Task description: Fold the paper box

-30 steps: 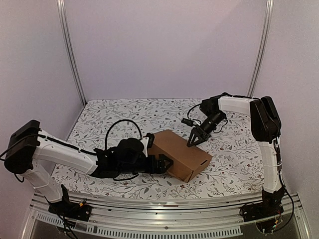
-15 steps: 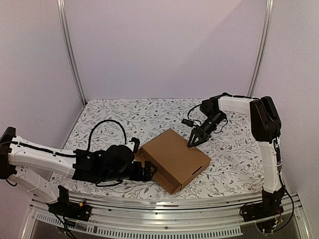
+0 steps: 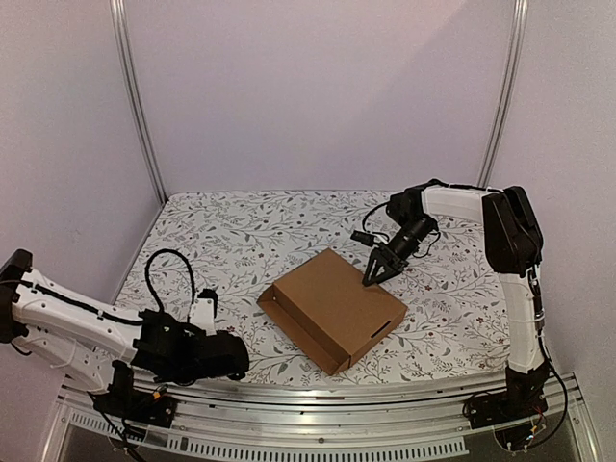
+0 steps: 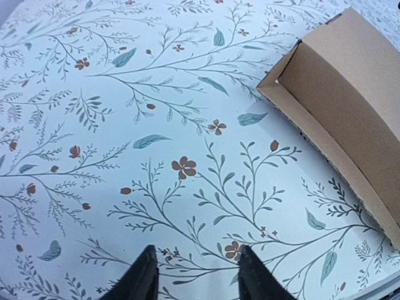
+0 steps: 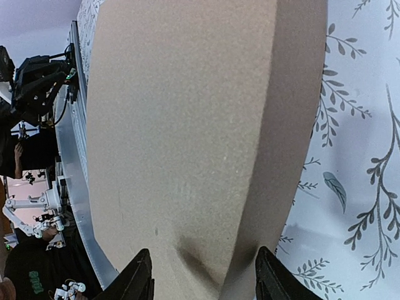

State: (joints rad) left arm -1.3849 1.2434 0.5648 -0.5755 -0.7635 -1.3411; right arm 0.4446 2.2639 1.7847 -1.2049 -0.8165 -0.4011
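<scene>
Near left, by the table's near edge, your left gripper (image 4: pixel 197 279) is hovering low over the floral cloth (image 3: pixel 231 241). Its fingers are sitting moderately apart and gripping nothing, well apart from the box.

Mid-table, slightly right, the paper box (image 3: pixel 337 306) is lying flat on the cloth, turned diagonally, lid side up. It is looking mostly formed. On its near-left side a wall panel is showing a gap at the corner in the left wrist view, so that side is probably not fully tucked. Can't tell whether the tabs are seated.

Farther right, your right gripper (image 3: pixel 375 274) is pointing down at the far-right part of the lid. Its fingers are partly open and clamping nothing. The tips are looking like they are touching or just above the cardboard; contact isn't clear from the wrist view.

Judging the step: you are finishing the closing, with the right arm steadying the lid. Next move is likely calling for the left gripper to travel right to that near-left side and push the panel flush without sliding the box.
</scene>
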